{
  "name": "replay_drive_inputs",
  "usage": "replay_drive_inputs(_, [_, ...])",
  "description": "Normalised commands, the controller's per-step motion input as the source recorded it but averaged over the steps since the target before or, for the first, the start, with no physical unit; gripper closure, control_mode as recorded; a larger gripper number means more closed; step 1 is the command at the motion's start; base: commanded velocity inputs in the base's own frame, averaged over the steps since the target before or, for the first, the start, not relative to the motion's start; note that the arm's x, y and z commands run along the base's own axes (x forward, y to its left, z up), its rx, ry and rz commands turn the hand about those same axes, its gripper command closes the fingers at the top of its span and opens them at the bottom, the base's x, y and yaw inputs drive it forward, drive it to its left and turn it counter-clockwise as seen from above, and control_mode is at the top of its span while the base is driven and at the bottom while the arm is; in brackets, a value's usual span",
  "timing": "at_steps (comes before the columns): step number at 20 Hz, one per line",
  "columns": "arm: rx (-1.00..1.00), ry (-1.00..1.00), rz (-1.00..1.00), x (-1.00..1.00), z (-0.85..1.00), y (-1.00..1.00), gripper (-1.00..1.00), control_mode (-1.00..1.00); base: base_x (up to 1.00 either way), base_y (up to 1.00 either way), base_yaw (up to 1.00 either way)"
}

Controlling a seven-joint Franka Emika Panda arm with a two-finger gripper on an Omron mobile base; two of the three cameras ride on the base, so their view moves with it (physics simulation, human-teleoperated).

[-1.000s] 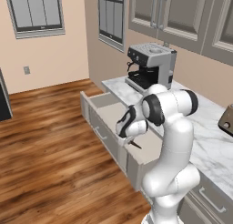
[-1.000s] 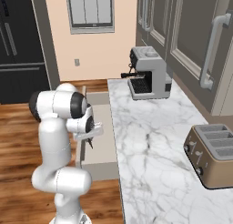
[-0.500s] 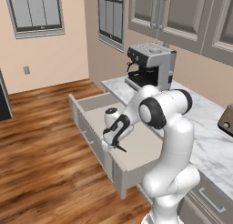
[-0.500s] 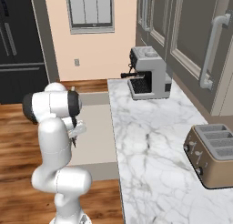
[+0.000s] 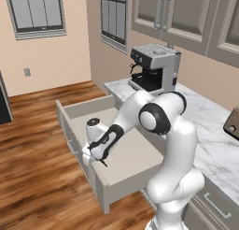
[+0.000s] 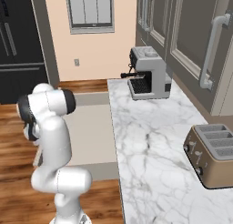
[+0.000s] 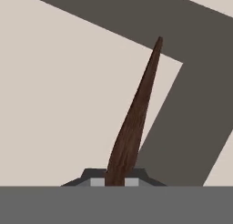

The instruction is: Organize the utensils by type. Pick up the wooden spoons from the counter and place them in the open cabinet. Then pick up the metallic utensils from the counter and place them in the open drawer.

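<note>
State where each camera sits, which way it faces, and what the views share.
Left base view: behind-left of arm, facing forward-down over the open drawer; arm shows.
Right base view: behind-right, over counter; arm shows.
Hand view: on the hand, facing down into drawer; fingers hold dark-brown utensil.
Base views share drawer, coffee machine.

The pale drawer point(image 5: 122, 152) stands pulled wide open, a slim dark-brown handle point(image 7: 134, 118) tapering above its floor.
</note>
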Motion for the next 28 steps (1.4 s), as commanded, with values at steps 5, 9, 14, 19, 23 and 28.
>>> replay_drive_inputs(5, [0.03,-0.15,0.01,-0.36,0.88,-0.17,1.00,-1.00,0.00,0.00,0.00])
replay_drive_inputs(9, [0.11,-0.04,0.00,-0.30,0.94,-0.78,1.00,-1.00,0.00,0.00,0.00])
replay_drive_inputs(14, [0.16,0.00,0.00,-0.07,0.78,-0.75,1.00,-1.00,0.00,0.00,0.00])
replay_drive_inputs(19, [0.14,-0.02,0.00,0.14,0.69,-0.48,1.00,-1.00,0.00,0.00,0.00])
replay_drive_inputs(23, [0.01,-0.01,0.00,0.54,0.09,-0.15,1.00,-1.00,0.00,0.00,0.00])
replay_drive_inputs(28, [0.00,0.11,0.00,0.85,0.00,-0.05,1.00,-1.00,0.00,0.00,0.00])
